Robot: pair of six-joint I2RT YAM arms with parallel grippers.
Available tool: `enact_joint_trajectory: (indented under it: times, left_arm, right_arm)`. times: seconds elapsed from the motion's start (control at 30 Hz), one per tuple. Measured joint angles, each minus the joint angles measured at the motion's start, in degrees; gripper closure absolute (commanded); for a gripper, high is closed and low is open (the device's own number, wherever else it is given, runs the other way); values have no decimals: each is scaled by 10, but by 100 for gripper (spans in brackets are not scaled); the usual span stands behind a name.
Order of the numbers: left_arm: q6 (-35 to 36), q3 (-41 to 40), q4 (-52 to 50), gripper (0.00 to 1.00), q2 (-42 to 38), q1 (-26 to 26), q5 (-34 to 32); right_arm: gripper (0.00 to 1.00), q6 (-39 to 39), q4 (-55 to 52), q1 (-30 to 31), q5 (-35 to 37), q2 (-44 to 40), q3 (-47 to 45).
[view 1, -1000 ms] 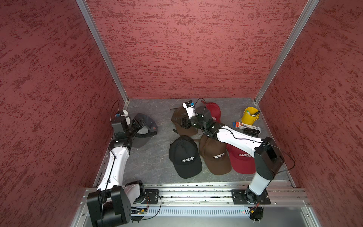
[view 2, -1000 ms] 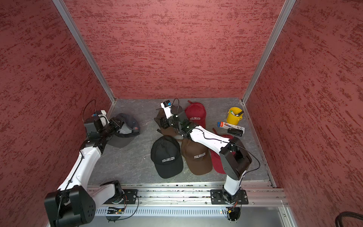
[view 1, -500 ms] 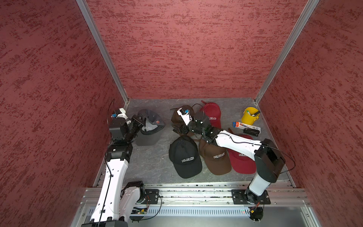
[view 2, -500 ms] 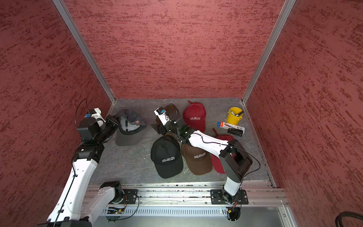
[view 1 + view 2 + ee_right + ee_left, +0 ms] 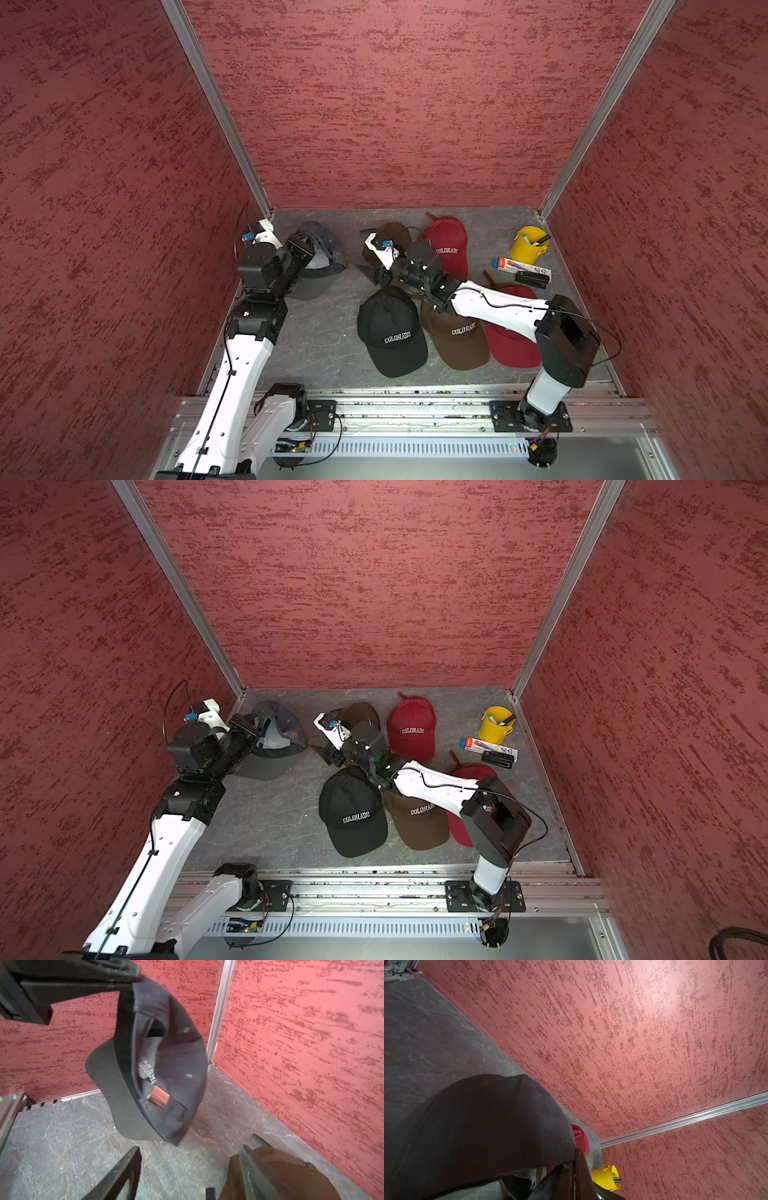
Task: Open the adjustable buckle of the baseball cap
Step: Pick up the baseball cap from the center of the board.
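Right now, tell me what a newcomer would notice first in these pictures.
The dark cap held up by the shut left hand near the far left corner, its metal buckle glinting. Next, the spread of Colorado caps mid-table, and the yellow bucket by the far right corner.

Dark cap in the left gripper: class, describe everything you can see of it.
The dark cap is soft navy-grey fabric with stitched eyelets, a curved brim and pale lining. It hangs open side toward the right wrist camera, pinched at its rim by the shut left gripper. Its back strap carries a shiny metal buckle, closed.
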Motion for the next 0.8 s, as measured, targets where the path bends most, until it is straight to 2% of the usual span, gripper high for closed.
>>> enact_joint_trajectory:
  times: [0.2,0.53,0.67,0.8]
  left_arm:
    - [-2,32,20,100,4,-29,-17]
    - [-8,49,33,100,17,-58,-21]
    - [-12,49,38,100,20,-62,-21]
    - [-21,45,49,100,16,-64,-21]
  right_arm:
    - [20,-12,22,14,17,28,0]
    - [22,-23,73,17,137,56,24]
    - [26,-23,94,17,154,67,29]
    - [36,-17,115,17,161,81,29]
